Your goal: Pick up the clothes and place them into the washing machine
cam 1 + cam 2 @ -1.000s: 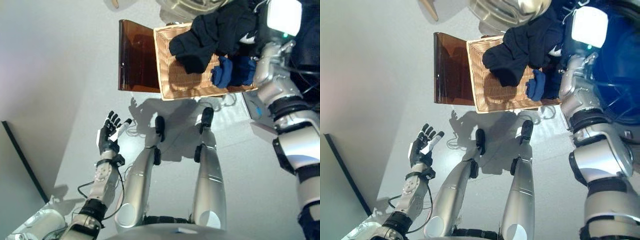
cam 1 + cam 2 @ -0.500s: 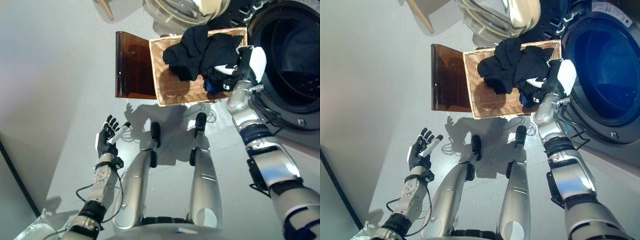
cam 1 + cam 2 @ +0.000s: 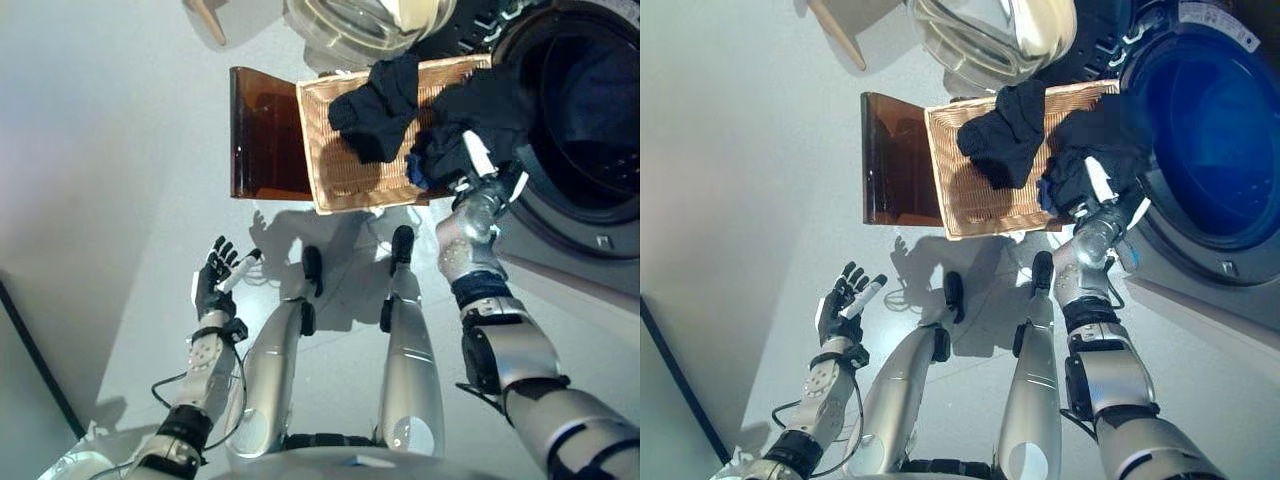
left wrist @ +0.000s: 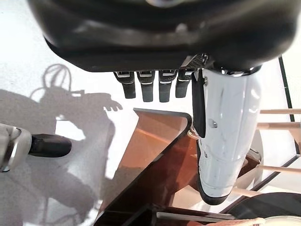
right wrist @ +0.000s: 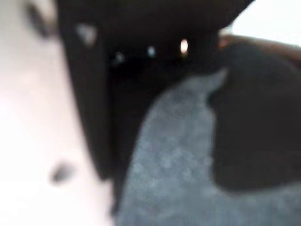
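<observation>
The right hand [image 3: 480, 170] has lifted a dark garment [image 3: 478, 112] off the basket [image 3: 345, 180] toward the washing machine [image 3: 590, 110] beside it; its fingers are buried in cloth, so the grip cannot be told. More clothes [image 3: 378, 105] remain in the basket, and the left hand [image 3: 213, 285] hangs spread and empty.

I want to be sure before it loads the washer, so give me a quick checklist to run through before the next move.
1. Right hand has a garment: ok, dark clothes hang bunched at it; exact finger hold cannot tell.
2. Washer door open: ok, drum mouth is exposed.
3. Garment clear of basket: cannot tell, its lower edge overlaps the rim.
4. Clothes left in basket: not ok, a dark pile remains.
5. Left hand out of the way: ok, open and empty, low over the floor.
</observation>
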Controlling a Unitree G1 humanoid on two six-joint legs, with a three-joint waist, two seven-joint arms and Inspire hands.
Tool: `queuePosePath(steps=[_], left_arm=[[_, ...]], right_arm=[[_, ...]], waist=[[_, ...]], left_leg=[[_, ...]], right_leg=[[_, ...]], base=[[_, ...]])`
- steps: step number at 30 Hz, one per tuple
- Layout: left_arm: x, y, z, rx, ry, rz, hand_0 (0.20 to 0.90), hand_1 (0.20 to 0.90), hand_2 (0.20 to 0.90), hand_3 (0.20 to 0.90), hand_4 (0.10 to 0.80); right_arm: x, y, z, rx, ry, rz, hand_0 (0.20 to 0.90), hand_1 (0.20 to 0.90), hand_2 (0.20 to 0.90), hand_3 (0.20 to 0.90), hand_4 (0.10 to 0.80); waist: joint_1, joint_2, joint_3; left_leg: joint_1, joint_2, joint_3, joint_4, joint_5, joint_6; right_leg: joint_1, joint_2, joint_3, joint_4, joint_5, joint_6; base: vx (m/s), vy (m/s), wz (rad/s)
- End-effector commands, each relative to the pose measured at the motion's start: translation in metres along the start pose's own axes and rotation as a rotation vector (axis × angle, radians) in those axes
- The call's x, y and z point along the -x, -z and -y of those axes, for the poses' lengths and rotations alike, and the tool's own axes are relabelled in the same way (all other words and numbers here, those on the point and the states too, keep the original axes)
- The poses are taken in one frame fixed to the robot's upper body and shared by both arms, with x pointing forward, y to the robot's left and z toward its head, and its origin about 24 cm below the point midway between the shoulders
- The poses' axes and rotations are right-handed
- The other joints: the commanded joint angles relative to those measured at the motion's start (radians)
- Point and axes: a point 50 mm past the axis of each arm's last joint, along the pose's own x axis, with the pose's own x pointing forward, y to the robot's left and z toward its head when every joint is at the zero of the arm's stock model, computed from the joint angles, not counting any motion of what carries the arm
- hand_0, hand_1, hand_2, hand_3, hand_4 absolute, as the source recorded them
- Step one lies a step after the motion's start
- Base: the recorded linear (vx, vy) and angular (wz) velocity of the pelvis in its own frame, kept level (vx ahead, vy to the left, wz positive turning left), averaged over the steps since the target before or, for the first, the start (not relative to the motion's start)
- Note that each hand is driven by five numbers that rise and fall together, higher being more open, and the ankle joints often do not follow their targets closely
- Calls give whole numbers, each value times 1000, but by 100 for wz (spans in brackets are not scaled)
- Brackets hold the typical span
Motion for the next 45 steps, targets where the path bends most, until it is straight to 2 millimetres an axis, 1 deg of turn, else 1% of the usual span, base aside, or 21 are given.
queuePosePath(steps=[1,3,7,8,9,11,13,14,15,17,21,27,31,33,34,35,38,40,42,44,45], left_arm=[[17,10,-15,6,-32,-2,900,900,900,900,800],[18,11,-14,9,-30,-7,900,900,900,900,800],[20,16,-13,14,-21,-32,900,900,900,900,800],[20,18,-13,16,-21,-39,900,900,900,900,800],[20,18,-13,16,-20,-39,900,900,900,900,800],[21,20,-12,18,-16,-48,900,900,900,900,800],[21,22,-12,16,-15,-53,900,900,900,900,800],[22,23,-13,13,-11,-59,900,900,900,900,800],[22,23,-13,14,-10,-59,900,900,900,900,800],[23,24,-15,3,-9,-66,900,900,900,900,800],[23,26,-21,-18,-13,-76,900,900,900,900,800],[24,26,-25,-42,5,-80,900,900,900,900,800],[24,25,-26,-46,19,-75,900,900,900,900,800],[23,23,-25,-45,24,-69,900,900,900,900,800],[23,23,-24,-43,24,-69,900,900,900,900,800],[22,19,-24,-42,32,-52,900,900,900,900,800],[21,15,-21,-35,46,-34,900,900,900,900,800],[20,13,-19,-31,52,-26,900,900,900,900,800],[19,9,-17,-20,63,-8,900,900,900,900,800],[18,3,-14,-7,78,19,900,900,900,900,800],[18,3,-13,-6,77,19,900,900,900,900,800]], right_arm=[[-9,-60,4,-263,-4,250,200,200,200,200,300],[-11,-61,9,-275,10,247,200,200,200,200,300],[-19,-81,23,-397,85,299,200,200,200,200,300],[-21,-90,29,-438,117,327,200,200,200,200,300],[-21,-90,29,-439,117,328,200,200,200,200,300],[-25,-101,37,-482,153,359,200,200,200,200,300],[-27,-114,42,-514,177,396,200,200,200,200,300],[-32,-127,49,-508,203,428,200,200,200,200,300],[-32,-128,49,-508,202,429,200,200,200,200,300],[-36,-143,52,-498,217,458,200,200,200,200,300],[-43,-182,54,-453,224,526,200,200,200,200,300],[-45,-246,48,-344,204,630,200,200,200,200,300],[-44,-279,40,-224,185,666,200,200,200,200,300],[-43,-289,35,-156,174,672,200,200,200,200,300],[-43,-289,34,-156,173,673,200,200,200,200,300],[-42,-297,26,-91,159,683,200,200,200,200,300],[-39,-303,13,-38,126,695,200,200,200,200,300],[-39,-303,9,-12,117,695,200,200,200,200,300],[-38,-299,-4,44,82,684,200,200,200,200,300],[-37,-298,-14,46,63,681,200,200,200,200,300],[-37,-298,-14,46,62,682,200,200,200,200,300]], waist=[[25,74,-91],[26,78,-93],[24,94,-99],[22,97,-103],[23,98,-103],[20,102,-106],[20,105,-112],[21,108,-118],[22,109,-118],[25,112,-125],[29,117,-140],[40,121,-149],[45,123,-150],[47,123,-148],[46,124,-147],[47,122,-145],[46,120,-138],[47,120,-135],[51,123,-128],[59,130,-119],[58,130,-119]], left_leg=[[50,-7,-38,-171,68,-80],[51,-8,-38,-171,67,-80],[52,-10,-37,-171,64,-79],[53,-11,-37,-172,63,-79],[53,-11,-37,-172,63,-79],[53,-12,-38,-172,62,-78],[54,-13,-37,-173,60,-78],[53,-15,-38,-173,59,-78],[53,-14,-38,-172,59,-78],[52,-16,-38,-173,58,-78],[54,-17,-36,-179,58,-80],[54,-17,-34,-181,62,-84],[54,-17,-31,-184,64,-88],[53,-16,-29,-184,65,-90],[53,-16,-28,-184,65,-90],[50,-14,-26,-183,67,-91],[42,-12,-24,-179,68,-92],[38,-10,-23,-176,68,-92],[31,-9,-21,-170,68,-93],[18,-10,-20,-160,68,-93],[16,-10,-19,-159,67,-93]], right_leg=[[31,38,-42,146,-168,-27],[30,38,-41,147,-170,-27],[28,38,-36,151,-175,-26],[28,38,-33,152,-177,-26],[28,38,-32,152,-177,-26],[27,39,-30,154,-179,-26],[28,39,-28,153,-180,-25],[28,40,-25,154,-182,-25],[28,40,-25,154,-182,-25],[26,40,-22,156,-184,-24],[22,41,-19,156,-184,-22],[18,39,-18,160,-186,-20],[12,41,-16,164,-188,-20],[7,43,-14,168,-188,-20],[6,43,-14,168,-188,-20],[1,45,-12,171,-187,-21],[-7,49,-8,176,-189,-24],[-12,50,-7,180,-190,-26],[-26,52,-5,190,-193,-30],[-39,54,-4,200,-197,-33],[-41,54,-3,201,-197,-33]], base=[[0,0,0],[0,0,0],[0,0,0],[0,0,0],[0,0,0],[0,0,0],[0,0,0],[0,0,0],[0,0,0],[0,0,0],[0,0,0],[0,0,0],[0,0,0],[3,-16,0],[0,0,0],[0,0,0],[0,-32,0],[0,0,0],[-6,-18,1],[-11,-18,2],[-22,-25,5]])
